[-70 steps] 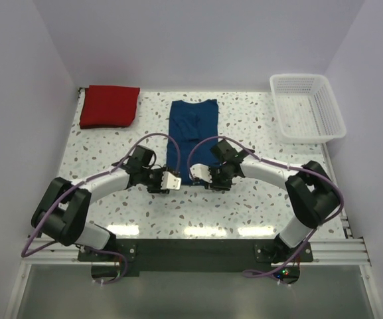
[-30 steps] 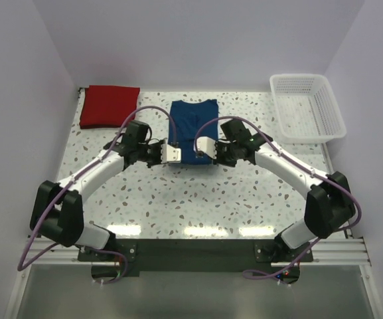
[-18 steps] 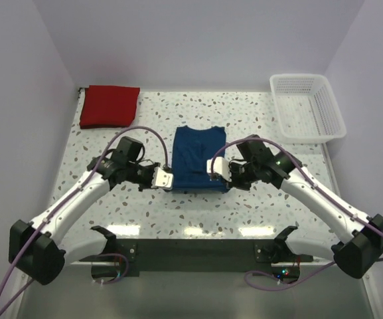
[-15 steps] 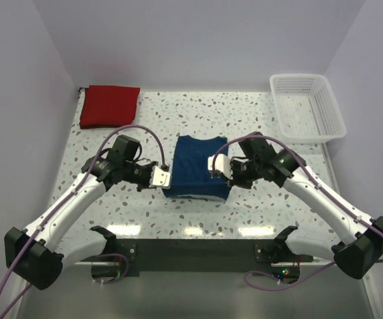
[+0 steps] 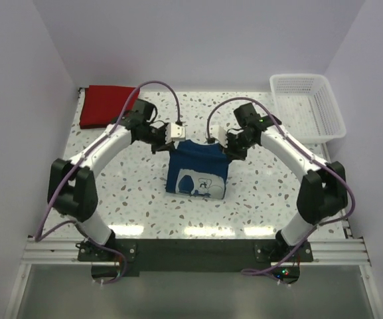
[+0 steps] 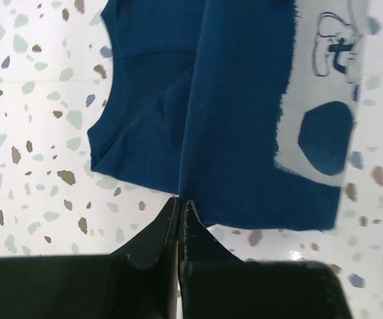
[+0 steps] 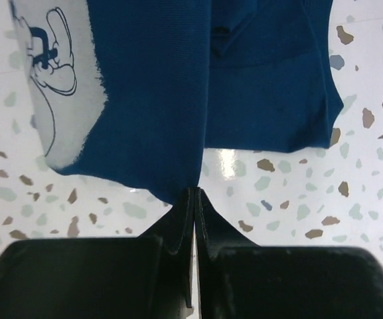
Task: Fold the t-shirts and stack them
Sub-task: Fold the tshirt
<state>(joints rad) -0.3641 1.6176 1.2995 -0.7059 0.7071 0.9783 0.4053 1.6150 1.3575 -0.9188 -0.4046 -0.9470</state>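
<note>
The navy t-shirt (image 5: 198, 163) hangs as a wide folded panel between both grippers at mid-table. Its lower end, with a white cartoon print (image 5: 201, 186), reaches the tabletop. My left gripper (image 5: 173, 141) is shut on the shirt's upper left corner and my right gripper (image 5: 226, 145) on its upper right corner. In the left wrist view the gripper (image 6: 181, 203) pinches the navy t-shirt (image 6: 237, 100) at its edge, print (image 6: 324, 100) to the right. In the right wrist view the gripper (image 7: 193, 193) pinches the navy t-shirt (image 7: 151, 80), print (image 7: 58, 73) at left. The red t-shirt (image 5: 108, 106) lies folded at the back left.
A white lattice basket (image 5: 307, 106) stands at the back right corner. Speckled tabletop (image 5: 111, 179) shows to the left, right and near side of the navy shirt. Purple cables loop above both arms.
Both grippers, shut on the navy shirt, swung from the near side up and toward the back. The shirt turned over with them, so its white print now shows.
</note>
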